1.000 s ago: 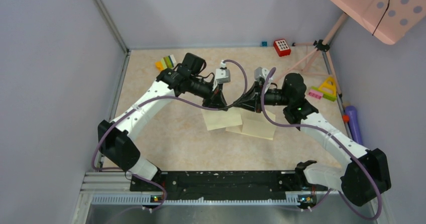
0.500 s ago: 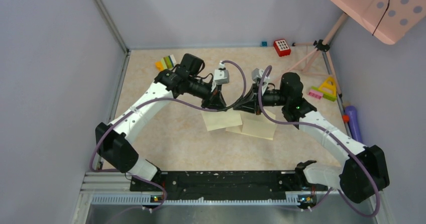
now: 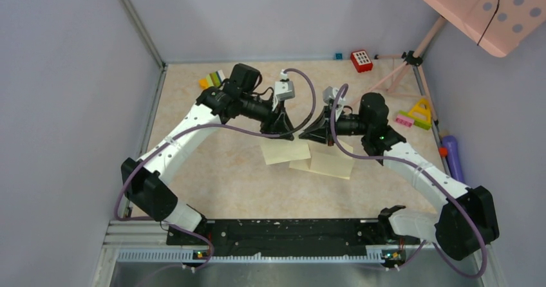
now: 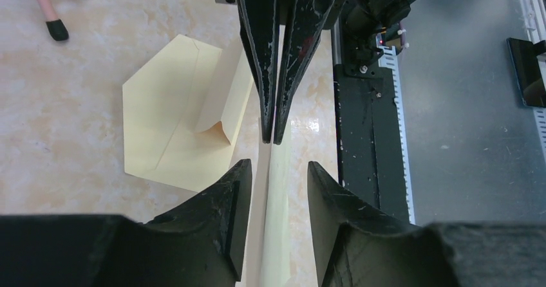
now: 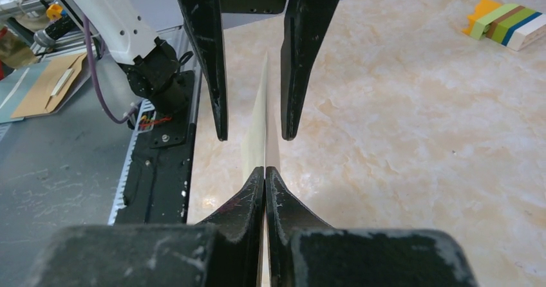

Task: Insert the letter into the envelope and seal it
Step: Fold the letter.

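Right gripper (image 5: 265, 168) clamped on upright letter (image 5: 261, 123); left gripper (image 4: 278, 168) spread, flanking it; envelope (image 4: 158, 126) flat below.

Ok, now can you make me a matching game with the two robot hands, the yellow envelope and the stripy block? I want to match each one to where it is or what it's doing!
Things:
1. left hand
2. right hand
3. envelope
4. striped block

Places or states:
A. pale yellow, lying flat on the table
B. shut tight on the paper sheet
C. open, one finger on each side of the paper sheet
D. at the far back left of the table

Pairs: 1-C, 2-B, 3-A, 4-D
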`<action>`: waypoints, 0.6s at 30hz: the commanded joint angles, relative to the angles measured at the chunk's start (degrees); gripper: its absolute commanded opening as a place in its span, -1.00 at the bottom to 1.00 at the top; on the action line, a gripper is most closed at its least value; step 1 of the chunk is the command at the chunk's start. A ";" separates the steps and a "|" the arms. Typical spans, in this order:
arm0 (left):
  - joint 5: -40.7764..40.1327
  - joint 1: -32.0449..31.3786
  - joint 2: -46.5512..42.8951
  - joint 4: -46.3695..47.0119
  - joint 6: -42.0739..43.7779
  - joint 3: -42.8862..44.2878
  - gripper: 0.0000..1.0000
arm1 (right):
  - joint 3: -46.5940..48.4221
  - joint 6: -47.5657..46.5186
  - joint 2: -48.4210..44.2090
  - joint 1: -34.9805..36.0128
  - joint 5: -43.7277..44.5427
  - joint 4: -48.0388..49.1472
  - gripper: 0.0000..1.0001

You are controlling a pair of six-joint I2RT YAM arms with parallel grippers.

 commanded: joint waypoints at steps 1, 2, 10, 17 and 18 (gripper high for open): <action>1.16 -0.39 0.98 3.07 -3.55 3.52 -0.20 | 2.45 -1.85 -0.62 -0.36 1.20 0.73 -1.00; 0.91 -0.52 1.21 3.15 -3.68 3.60 -0.25 | 2.45 -1.95 -0.48 -0.36 1.37 0.68 -1.00; -0.49 -1.93 2.10 3.21 -3.66 3.91 -0.44 | 2.71 -2.19 -0.18 -0.34 1.67 0.31 -1.00; -1.17 -2.24 2.95 3.07 -3.98 4.97 -0.85 | 2.63 -2.60 -0.26 -0.36 1.64 -0.01 -1.00; -1.15 -2.23 3.01 3.07 -4.00 4.99 -0.99 | 2.63 -2.59 -0.27 -0.32 1.59 -0.08 -1.00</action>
